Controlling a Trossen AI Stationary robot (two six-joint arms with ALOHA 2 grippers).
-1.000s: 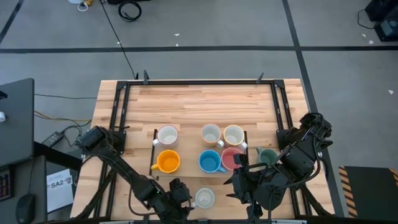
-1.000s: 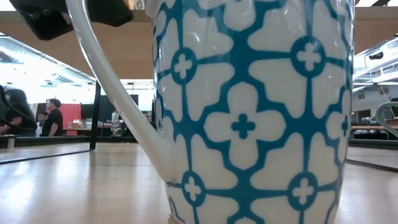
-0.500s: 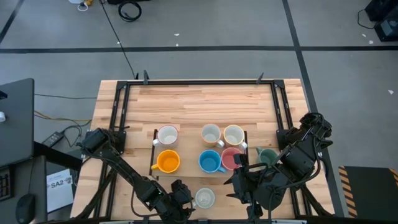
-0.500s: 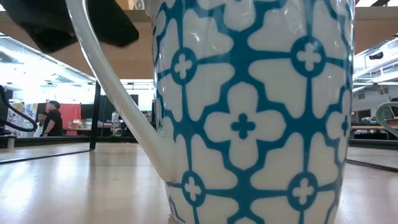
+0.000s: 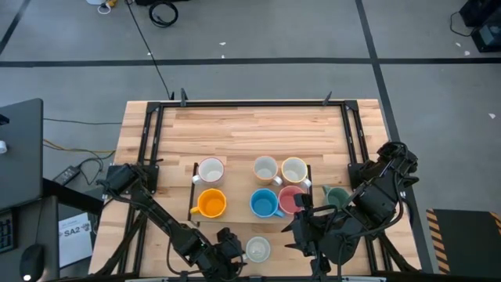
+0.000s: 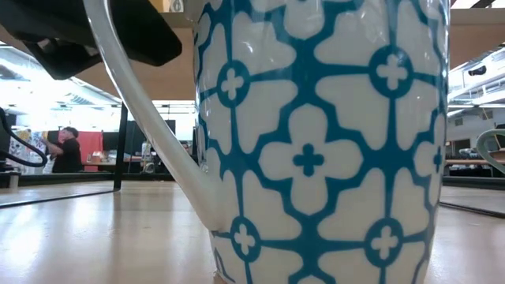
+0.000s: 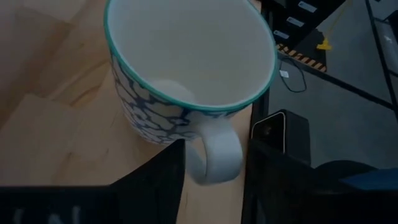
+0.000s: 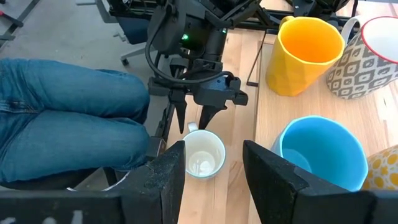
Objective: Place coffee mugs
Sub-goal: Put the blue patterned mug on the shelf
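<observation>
The handle of the patterned mug (image 7: 186, 74), at the table's (image 5: 258, 125) near edge, is straddled by the left gripper's (image 7: 214, 171) parted fingers. The right gripper (image 8: 214, 165) is held open nearby.

Eight coffee mugs: one orange mug (image 5: 210, 204), one blue mug (image 5: 264, 204), one pink mug (image 5: 293, 199), one dark green mug (image 5: 337, 196) beside the right gripper (image 5: 297, 227), and four white or cream mugs (image 5: 265, 168), one of them, a blue-patterned mug (image 5: 257, 249), at the left gripper (image 5: 235, 249). Two grippers.
</observation>
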